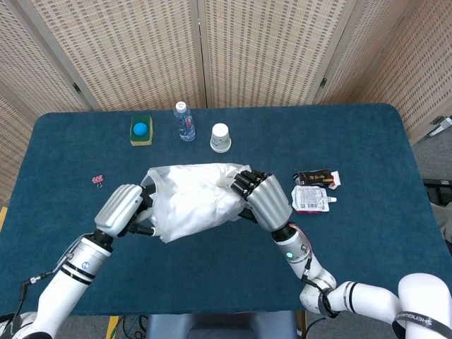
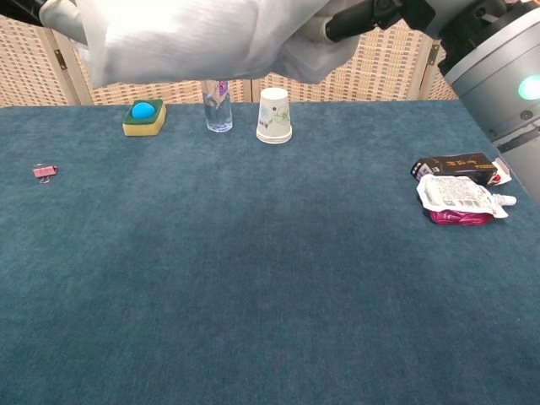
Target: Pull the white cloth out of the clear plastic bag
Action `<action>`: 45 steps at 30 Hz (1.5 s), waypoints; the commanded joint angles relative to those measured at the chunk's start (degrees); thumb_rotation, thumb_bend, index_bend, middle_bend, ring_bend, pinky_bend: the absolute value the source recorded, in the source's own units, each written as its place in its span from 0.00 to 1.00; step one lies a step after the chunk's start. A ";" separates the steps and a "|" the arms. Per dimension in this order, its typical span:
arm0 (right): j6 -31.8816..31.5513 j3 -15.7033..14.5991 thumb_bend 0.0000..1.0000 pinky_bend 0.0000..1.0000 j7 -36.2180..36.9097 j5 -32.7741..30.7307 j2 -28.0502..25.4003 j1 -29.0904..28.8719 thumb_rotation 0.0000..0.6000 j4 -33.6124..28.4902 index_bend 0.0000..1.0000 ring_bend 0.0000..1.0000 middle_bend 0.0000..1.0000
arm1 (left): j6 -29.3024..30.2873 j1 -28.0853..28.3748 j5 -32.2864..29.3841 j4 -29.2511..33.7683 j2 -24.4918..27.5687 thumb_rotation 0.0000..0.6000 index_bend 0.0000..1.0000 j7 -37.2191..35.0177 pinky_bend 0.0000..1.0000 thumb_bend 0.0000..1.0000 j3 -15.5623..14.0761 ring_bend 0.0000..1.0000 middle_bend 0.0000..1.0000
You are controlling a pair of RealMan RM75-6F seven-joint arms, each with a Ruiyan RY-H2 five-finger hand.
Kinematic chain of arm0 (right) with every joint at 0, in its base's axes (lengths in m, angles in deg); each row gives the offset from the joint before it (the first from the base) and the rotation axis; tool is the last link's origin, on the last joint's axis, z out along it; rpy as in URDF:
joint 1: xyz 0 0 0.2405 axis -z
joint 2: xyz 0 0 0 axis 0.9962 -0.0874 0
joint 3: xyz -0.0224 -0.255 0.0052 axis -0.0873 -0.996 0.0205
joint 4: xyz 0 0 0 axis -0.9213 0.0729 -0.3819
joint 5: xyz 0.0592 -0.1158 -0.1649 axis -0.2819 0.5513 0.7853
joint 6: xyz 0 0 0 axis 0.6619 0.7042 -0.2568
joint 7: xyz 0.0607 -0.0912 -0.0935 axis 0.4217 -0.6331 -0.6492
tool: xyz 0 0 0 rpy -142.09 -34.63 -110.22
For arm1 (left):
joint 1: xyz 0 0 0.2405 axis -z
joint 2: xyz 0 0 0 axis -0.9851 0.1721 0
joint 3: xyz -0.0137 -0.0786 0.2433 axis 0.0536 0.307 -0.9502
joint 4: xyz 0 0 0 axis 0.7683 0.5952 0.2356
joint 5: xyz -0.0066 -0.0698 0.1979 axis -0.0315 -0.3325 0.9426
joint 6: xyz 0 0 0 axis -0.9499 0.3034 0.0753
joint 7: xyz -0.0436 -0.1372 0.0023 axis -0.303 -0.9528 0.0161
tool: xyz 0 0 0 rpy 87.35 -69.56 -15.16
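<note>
Right now I hold the clear plastic bag (image 1: 187,201), with the crumpled white cloth (image 1: 194,194) inside it, lifted above the dark blue bench (image 1: 367,155). My left hand (image 1: 121,210) grips the bag's left edge with its fingers curled around the plastic. My right hand (image 1: 263,198) pinches the bundle's right end, though I cannot tell whether it grips cloth or only plastic. If it grips both, I judge that pulling would drag the bag along instead of freeing the cloth. A weak left grip could let the whole bundle slip. Behind it stand an upside-down white paper cup (image 1: 221,137) and a small clear water bottle (image 1: 185,121).
</note>
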 commanded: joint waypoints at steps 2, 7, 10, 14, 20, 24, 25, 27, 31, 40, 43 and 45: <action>-0.02 -0.06 0.54 0.80 0.08 0.12 0.16 -0.06 1.00 0.04 0.62 0.71 0.74 | 2.13 0.59 1.63 -0.50 -1.82 1.00 0.58 0.09 0.98 0.18 0.48 0.95 1.00; 0.09 -0.29 0.54 0.80 0.17 0.04 0.26 0.08 1.00 0.24 0.62 0.71 0.74 | 5.60 0.31 3.29 0.07 -3.93 1.00 0.67 2.53 0.98 0.37 -0.45 0.96 1.00; 0.11 -0.41 0.54 0.80 0.35 -0.19 0.35 0.27 1.00 0.53 0.62 0.71 0.74 | 6.74 0.14 3.71 0.22 -4.62 1.00 0.72 3.19 0.99 0.38 -0.92 0.96 1.00; 0.37 -0.70 0.54 0.80 0.41 -0.67 0.39 0.64 1.00 1.02 0.62 0.71 0.74 | 7.81 -0.11 3.87 0.22 -5.09 1.00 0.77 4.22 0.99 0.38 -1.59 0.96 1.00; 2.05 -2.26 0.52 0.80 0.92 -2.91 -0.71 2.47 1.00 2.14 0.62 0.66 0.68 | 9.40 -0.94 3.18 -1.43 -5.83 1.00 0.80 5.07 0.99 0.38 -2.77 0.96 1.00; 3.61 -3.54 0.44 0.77 1.27 -4.47 -1.91 3.86 1.00 2.86 0.59 0.61 0.62 | 10.08 -1.62 2.72 -2.87 -6.07 1.00 0.80 4.85 0.99 0.38 -3.38 0.96 1.00; 3.99 -3.80 0.41 0.75 1.39 -4.88 -2.19 4.18 1.00 2.95 0.57 0.59 0.60 | 10.22 -1.76 2.68 -3.22 -6.14 1.00 0.80 4.75 0.99 0.38 -3.51 0.96 1.00; 4.64 -4.34 0.37 0.73 1.80 -5.59 -2.78 4.87 1.00 3.18 0.54 0.57 0.57 | 10.49 -2.09 2.66 -3.98 -6.30 1.00 0.80 4.70 0.99 0.38 -3.84 0.96 1.00; 6.25 -5.49 0.29 0.69 1.98 -6.61 -3.90 5.91 1.00 3.54 0.49 0.52 0.52 | 10.16 -2.43 2.55 -4.75 -6.54 1.00 0.80 4.67 0.99 0.38 -4.69 0.96 1.00; 10.85 -7.05 0.00 0.54 0.73 -8.99 -6.24 7.00 1.00 1.29 0.20 0.31 0.31 | 8.68 -1.17 3.91 -6.20 -10.26 1.00 0.80 9.17 0.99 0.38 -7.35 0.96 1.00; 13.48 -7.46 0.00 0.48 -0.20 -10.46 -8.06 7.16 1.00 -0.92 0.09 0.22 0.21 | 8.11 -0.46 3.49 -7.21 -11.86 1.00 0.80 11.47 0.99 0.38 -8.13 0.96 1.00; 15.10 -7.69 0.00 0.46 -0.84 -11.51 -9.39 7.32 1.00 -2.61 0.05 0.19 0.17 | 7.84 -0.17 3.14 -7.72 -12.91 1.00 0.80 12.84 0.99 0.38 -8.79 0.96 1.00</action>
